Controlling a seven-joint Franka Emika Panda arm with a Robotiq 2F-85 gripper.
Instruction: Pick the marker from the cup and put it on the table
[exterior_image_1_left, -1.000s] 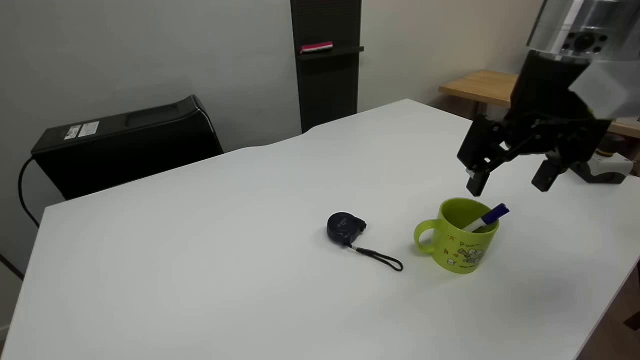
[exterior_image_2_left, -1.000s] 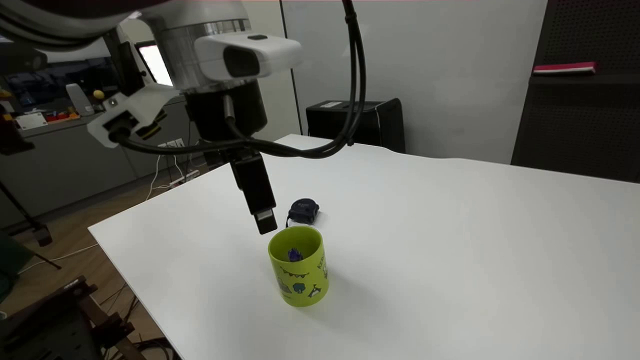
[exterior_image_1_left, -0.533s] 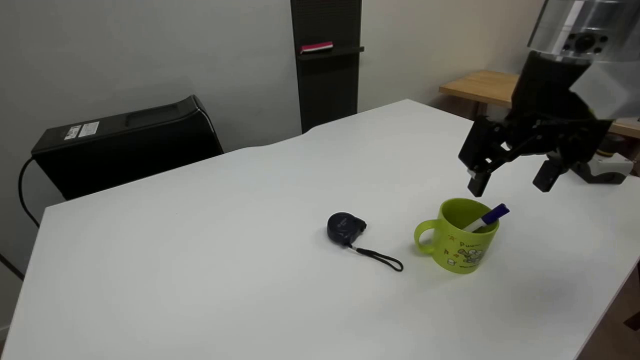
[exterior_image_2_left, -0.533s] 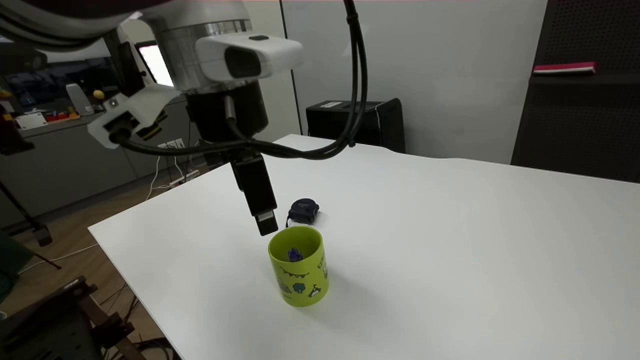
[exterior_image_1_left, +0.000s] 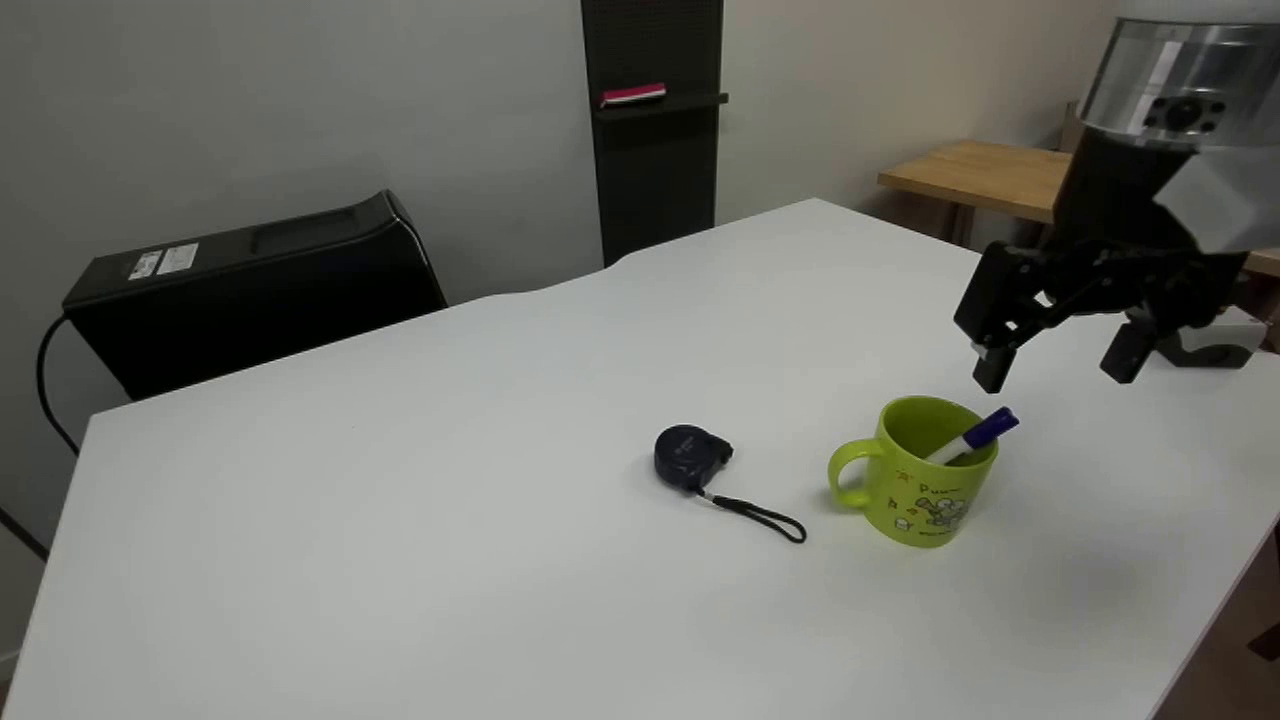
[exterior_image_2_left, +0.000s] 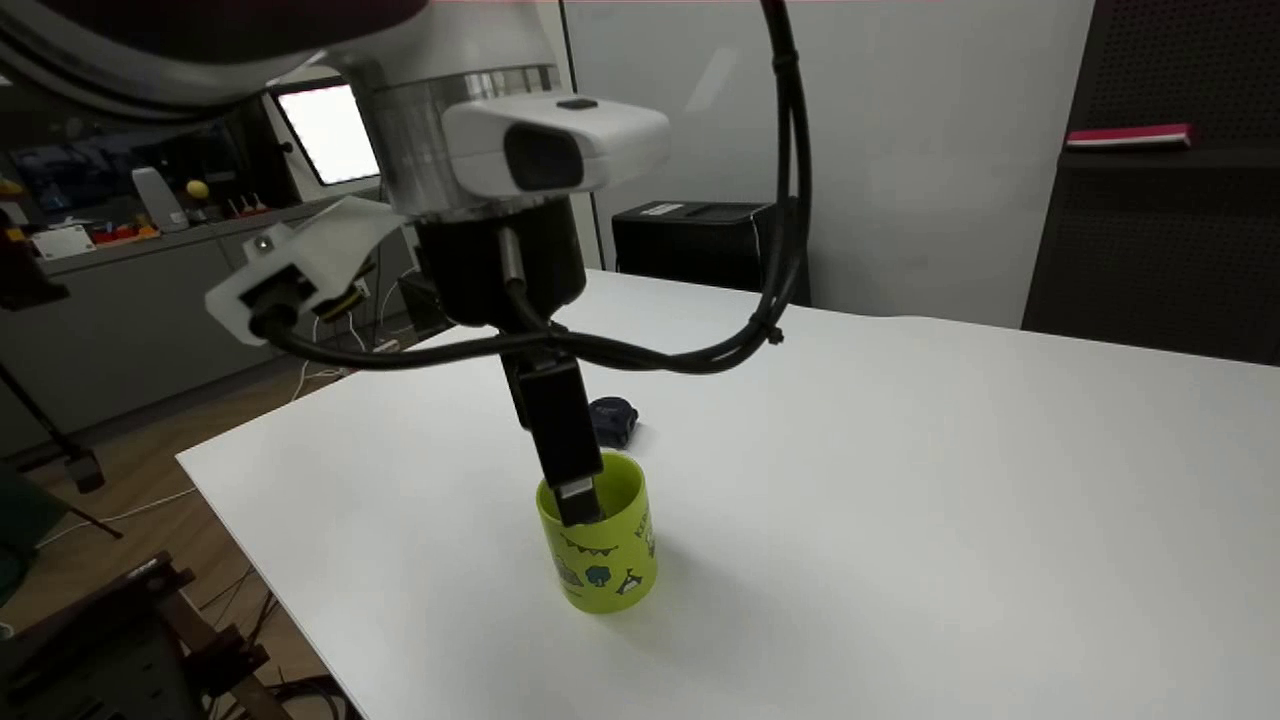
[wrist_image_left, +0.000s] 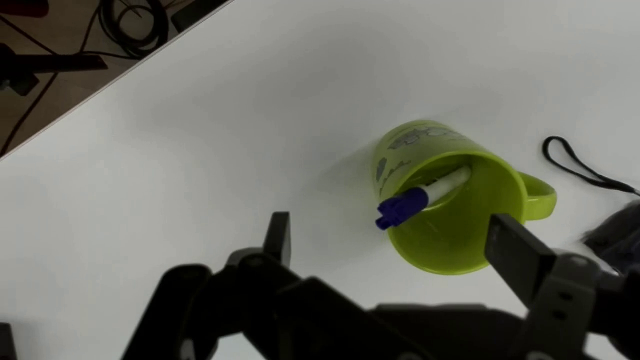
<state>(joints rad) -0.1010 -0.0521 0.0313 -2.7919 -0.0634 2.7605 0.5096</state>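
At the left of an exterior view, a long black boxy case is standing behind a white table. Near the centre, a dark rounded tape measure is lying on the table. Right of centre, a lime-green cylindrical mug is standing upright; a white marker with a blue-purple cap is leaning inside it, cap over the rim. At upper right, a black two-fingered gripper is hanging, fingers wide apart.
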